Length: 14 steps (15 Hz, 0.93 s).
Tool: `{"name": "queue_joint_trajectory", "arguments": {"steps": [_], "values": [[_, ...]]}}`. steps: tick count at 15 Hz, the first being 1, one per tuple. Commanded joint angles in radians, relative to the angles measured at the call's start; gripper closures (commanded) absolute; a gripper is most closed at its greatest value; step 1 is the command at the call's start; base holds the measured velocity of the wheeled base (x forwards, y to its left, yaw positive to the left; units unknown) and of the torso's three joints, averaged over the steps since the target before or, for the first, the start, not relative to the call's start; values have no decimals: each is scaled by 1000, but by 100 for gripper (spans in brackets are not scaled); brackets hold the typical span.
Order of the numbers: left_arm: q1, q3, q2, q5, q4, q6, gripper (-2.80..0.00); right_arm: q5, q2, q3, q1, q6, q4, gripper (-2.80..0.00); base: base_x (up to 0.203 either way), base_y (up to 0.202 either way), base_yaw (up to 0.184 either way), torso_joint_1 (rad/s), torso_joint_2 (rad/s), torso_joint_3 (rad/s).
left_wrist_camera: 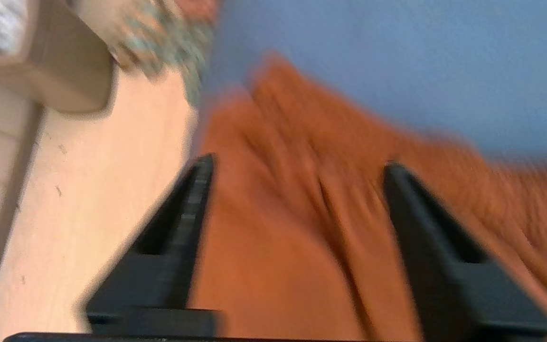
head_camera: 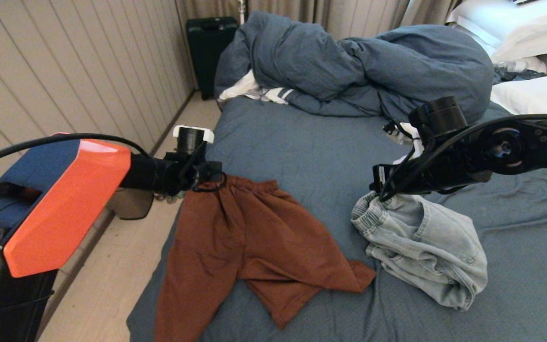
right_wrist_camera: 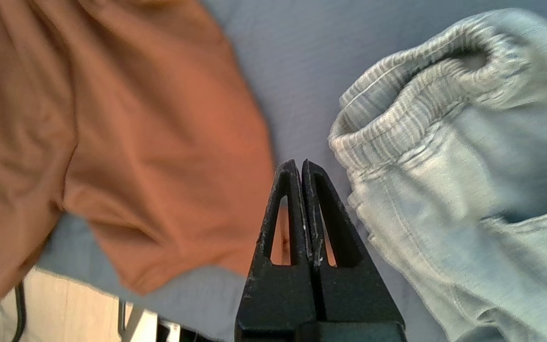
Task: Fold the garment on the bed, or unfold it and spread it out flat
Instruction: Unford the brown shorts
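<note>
A rust-brown pair of trousers [head_camera: 254, 237] lies spread on the slate-blue bed [head_camera: 311, 147], waistband towards the far side and one leg reaching towards the near edge. My left gripper [head_camera: 209, 176] hovers at the waistband's left corner. In the left wrist view it [left_wrist_camera: 299, 162] is open, with brown cloth [left_wrist_camera: 302, 247] below the gap and nothing gripped. My right gripper [right_wrist_camera: 300, 162] is shut and empty, over the bare sheet [right_wrist_camera: 292, 71] between the trousers [right_wrist_camera: 136, 142] and a crumpled light denim garment [right_wrist_camera: 444, 166]. In the head view it [head_camera: 378, 184] sits just above that denim garment [head_camera: 420, 247].
A bunched blue duvet [head_camera: 349, 61] fills the far side of the bed, with white pillows [head_camera: 515, 28] at the far right and a white striped cloth [head_camera: 259, 92] under the duvet's edge. A black suitcase [head_camera: 209, 47] stands by the wall. Wooden floor [head_camera: 112, 266] runs along the bed's left edge.
</note>
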Motion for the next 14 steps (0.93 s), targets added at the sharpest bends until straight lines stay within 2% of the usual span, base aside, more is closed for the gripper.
{"name": "queue_joint_trajectory", "arguments": {"steps": [1,4,7,8,10,12,14], "values": [[-90,193,-157,0,1,-25,0,0,-29,23,32,1,2,0,0,0,0,0,0,0],[-254,432,-241,6,-8,-138,0,2,-23,53,84,0,12,0,0,0,0,0,0,0],[-392,644,-282,17,-22,-275,0,0,46,63,139,8,32,0,0,0,0,0,0,0],[-429,711,-297,22,-33,-303,0,1,58,60,143,8,55,0,0,0,0,0,0,0],[-512,827,-315,25,-89,-327,0,0,97,50,155,8,89,0,0,0,0,0,0,0],[-583,878,-289,40,-150,-348,0,-1,144,49,163,9,93,0,0,0,0,0,0,0],[-644,889,-218,106,-191,-355,0,-6,217,49,178,11,91,0,0,0,0,0,0,0]]}}
